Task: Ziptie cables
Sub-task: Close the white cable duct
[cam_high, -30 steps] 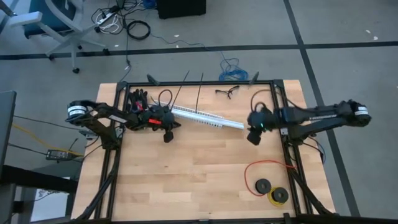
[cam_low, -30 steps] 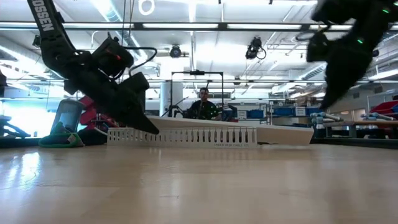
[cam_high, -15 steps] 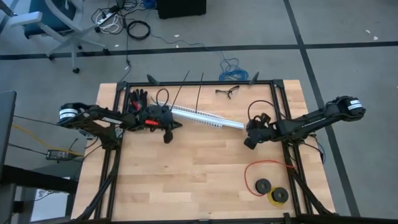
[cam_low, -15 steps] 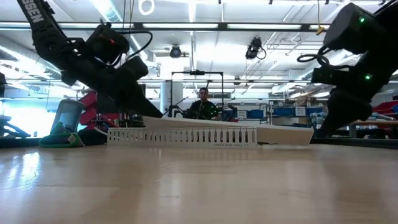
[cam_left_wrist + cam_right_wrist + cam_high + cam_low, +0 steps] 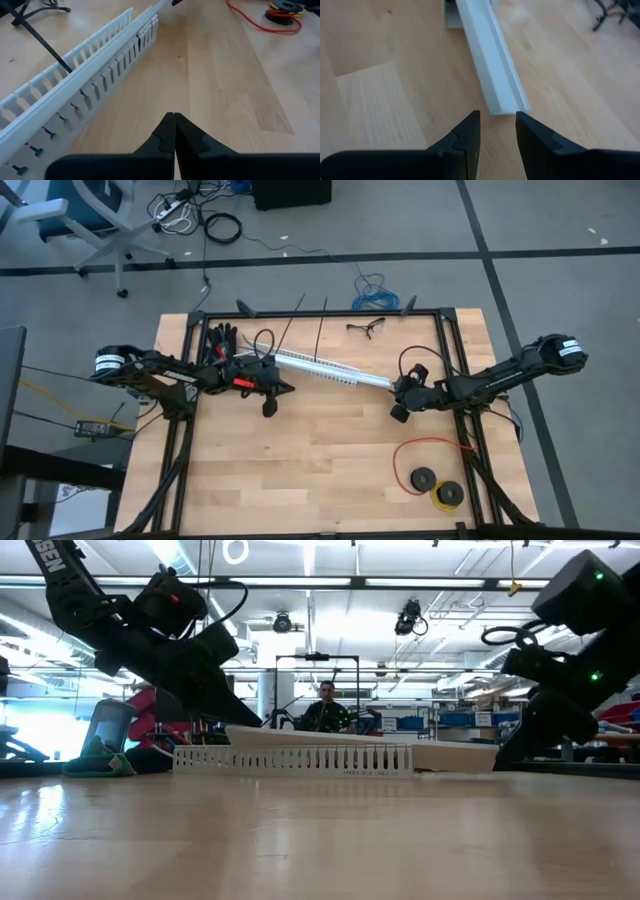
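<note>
Lying across the wooden table (image 5: 320, 470), a white channel (image 5: 330, 368).

Grey floor (image 5: 560, 240) crossed by dark seams is seen around the wooden tabletop (image 5: 320, 470). An office chair (image 5: 95, 215) and loose floor cables (image 5: 215, 225) are seen beyond it. Ceiling strip lights (image 5: 330, 580), shelving and a seated person (image 5: 327, 708) are shown across the room.

The right gripper (image 5: 497, 132) sits at the bottom centre, its two dark fingers (image 5: 467, 132) slightly apart. Just above them ends a white plastic channel (image 5: 490, 60), running to the top across the wooden table (image 5: 380, 75).
</note>
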`<state>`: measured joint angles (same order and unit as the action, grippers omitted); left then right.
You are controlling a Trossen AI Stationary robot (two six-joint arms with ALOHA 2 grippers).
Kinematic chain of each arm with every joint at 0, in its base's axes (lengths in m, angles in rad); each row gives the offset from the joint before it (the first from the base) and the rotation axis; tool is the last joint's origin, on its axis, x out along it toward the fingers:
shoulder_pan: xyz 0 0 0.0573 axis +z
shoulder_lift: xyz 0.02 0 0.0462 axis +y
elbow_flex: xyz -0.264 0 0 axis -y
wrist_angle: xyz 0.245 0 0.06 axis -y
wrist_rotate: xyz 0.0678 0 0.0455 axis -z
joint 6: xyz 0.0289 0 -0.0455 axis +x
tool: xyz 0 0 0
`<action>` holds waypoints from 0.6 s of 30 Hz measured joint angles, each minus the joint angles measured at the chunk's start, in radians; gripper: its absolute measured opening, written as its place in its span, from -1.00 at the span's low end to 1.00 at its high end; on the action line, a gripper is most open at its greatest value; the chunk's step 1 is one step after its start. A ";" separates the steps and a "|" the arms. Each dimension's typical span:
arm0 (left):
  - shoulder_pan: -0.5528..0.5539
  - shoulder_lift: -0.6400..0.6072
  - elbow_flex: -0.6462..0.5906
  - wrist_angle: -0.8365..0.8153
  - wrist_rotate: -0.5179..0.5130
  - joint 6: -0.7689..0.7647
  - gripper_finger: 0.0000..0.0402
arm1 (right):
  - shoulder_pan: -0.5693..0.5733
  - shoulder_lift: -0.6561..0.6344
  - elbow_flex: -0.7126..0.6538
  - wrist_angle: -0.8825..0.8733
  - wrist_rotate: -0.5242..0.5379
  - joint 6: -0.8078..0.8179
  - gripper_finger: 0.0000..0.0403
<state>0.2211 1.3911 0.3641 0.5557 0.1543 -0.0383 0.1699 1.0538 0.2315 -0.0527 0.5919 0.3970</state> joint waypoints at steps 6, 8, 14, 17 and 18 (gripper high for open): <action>0.000 0.000 0.000 0.001 0.000 -0.021 -0.96 | -0.010 0.000 -0.089 0.188 0.005 -0.164 -0.44; 0.000 0.000 0.000 0.001 0.000 -0.023 -0.96 | -0.026 0.000 -0.100 0.210 0.007 -0.192 -0.45; 0.000 0.000 0.000 0.018 -0.007 -0.023 -0.96 | -0.099 0.027 -0.109 0.375 -0.060 -0.296 -0.45; 0.000 0.000 0.000 0.039 -0.007 -0.023 -0.96 | -0.150 0.072 -0.108 0.450 -0.157 -0.339 -0.47; 0.000 0.000 0.000 0.040 -0.007 -0.023 -0.96 | -0.167 0.091 -0.108 0.475 -0.184 -0.330 -0.52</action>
<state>0.2211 1.3911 0.3645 0.5953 0.1474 -0.0612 0.0031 1.1446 0.1230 0.4222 0.4081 0.0668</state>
